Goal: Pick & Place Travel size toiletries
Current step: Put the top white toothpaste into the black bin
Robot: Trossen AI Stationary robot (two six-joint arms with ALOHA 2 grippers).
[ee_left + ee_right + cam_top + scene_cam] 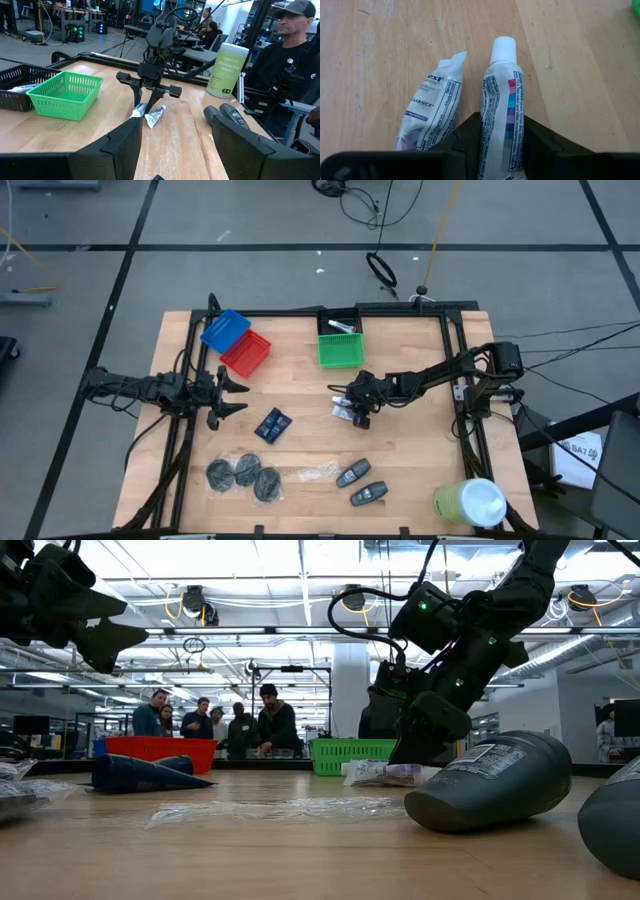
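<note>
The right claw [501, 145] has its fingers closed around one toothpaste tube [501, 107] at mid-counter [420, 470]. A second tube [432, 115] lies touching alongside and may snag and drag. The left claw [236, 396] waits open at left.

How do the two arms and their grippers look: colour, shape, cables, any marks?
Both arms are dark, nearly black, built of slim jointed segments. Black cables run along the right arm, and a small green light glows on it in the low view. The left gripper and the right gripper each have two dark, angular, wedge-shaped fingers. No markings are readable.
</note>
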